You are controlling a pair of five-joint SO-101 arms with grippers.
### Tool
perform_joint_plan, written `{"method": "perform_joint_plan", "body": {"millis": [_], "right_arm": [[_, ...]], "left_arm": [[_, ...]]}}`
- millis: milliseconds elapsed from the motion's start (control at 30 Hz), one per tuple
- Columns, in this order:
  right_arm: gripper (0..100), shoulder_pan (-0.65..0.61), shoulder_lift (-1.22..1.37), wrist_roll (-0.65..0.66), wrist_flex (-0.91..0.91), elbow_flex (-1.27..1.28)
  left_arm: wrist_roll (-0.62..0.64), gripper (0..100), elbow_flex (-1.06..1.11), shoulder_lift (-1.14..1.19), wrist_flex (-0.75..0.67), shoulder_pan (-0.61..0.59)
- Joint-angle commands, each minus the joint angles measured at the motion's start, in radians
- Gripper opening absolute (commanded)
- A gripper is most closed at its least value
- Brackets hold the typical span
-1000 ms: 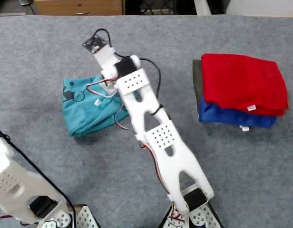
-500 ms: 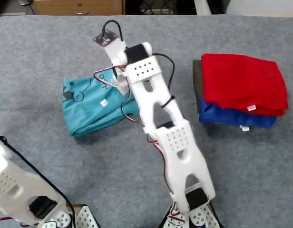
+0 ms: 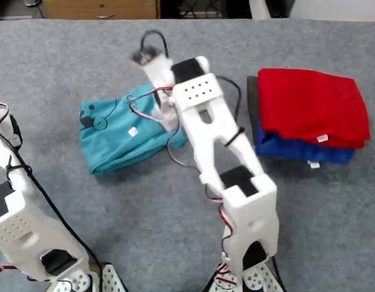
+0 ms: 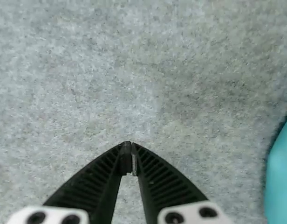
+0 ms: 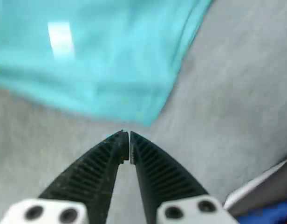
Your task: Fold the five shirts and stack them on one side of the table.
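Though the red shirt (image 3: 309, 106) sits folded on the blue shirt (image 3: 291, 149), well apart from the teal shirt (image 3: 123, 137), that one lies folded but unstacked. I judge carrying it over is what's left. I count four shirts for certain. My right gripper (image 5: 129, 140), pinched closed and empty, hangs just beside the teal shirt. My left gripper (image 4: 131, 151), likewise closed, is near it.

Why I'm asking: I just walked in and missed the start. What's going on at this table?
Two robot arms are folding shirts and stacking them. A red shirt already lies on a blue shirt at one side of the table. A teal shirt lies folded apart from that stack. The right gripper is shut and empty, just off the teal shirt's edge. The left gripper is shut over bare table on the teal shirt's other side, holding nothing.
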Motion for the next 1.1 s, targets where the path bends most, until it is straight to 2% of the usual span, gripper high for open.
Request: {"method": "perform_joint_plan", "body": {"millis": [0, 67, 233, 333, 400, 500, 667, 767, 933, 1067], "right_arm": [[1.5, -0.048, 0.018, 0.000, -0.206, -0.082], [1.5, -0.068, 0.082, 0.005, -0.270, -0.088], [1.5, -0.069, 0.205, 0.006, -0.238, -0.085], [1.5, -0.069, 0.236, 0.006, -0.124, -0.090], [1.5, -0.074, 0.229, 0.006, -0.005, -0.090], [1.5, -0.080, 0.206, 0.009, 0.183, -0.088], [1.5, -0.057, 0.085, 0.015, 0.172, 0.186], [1.5, -0.041, 0.013, 0.014, 0.172, 0.269], [1.5, -0.018, -0.116, 0.014, 0.166, 0.217], [1.5, -0.014, -0.131, 0.009, 0.110, 0.147]], "left_arm": [[0.020, 3, -0.059, -0.018, 0.014, 0.030], [0.055, 3, -0.061, -0.020, 0.048, 0.050], [0.055, 3, -0.054, -0.046, 0.075, 0.074], [0.048, 3, -0.059, -0.064, 0.072, 0.085], [-0.015, 3, -0.054, -0.075, 0.074, 0.101], [-0.014, 3, -0.054, -0.080, 0.072, 0.134], [-0.011, 3, -0.059, -0.071, 0.071, 0.199], [-0.015, 3, -0.065, -0.074, 0.061, 0.260], [-0.017, 3, -0.051, -0.066, -0.017, 0.389], [-0.011, 3, -0.018, 0.028, -0.278, 0.398]]}}
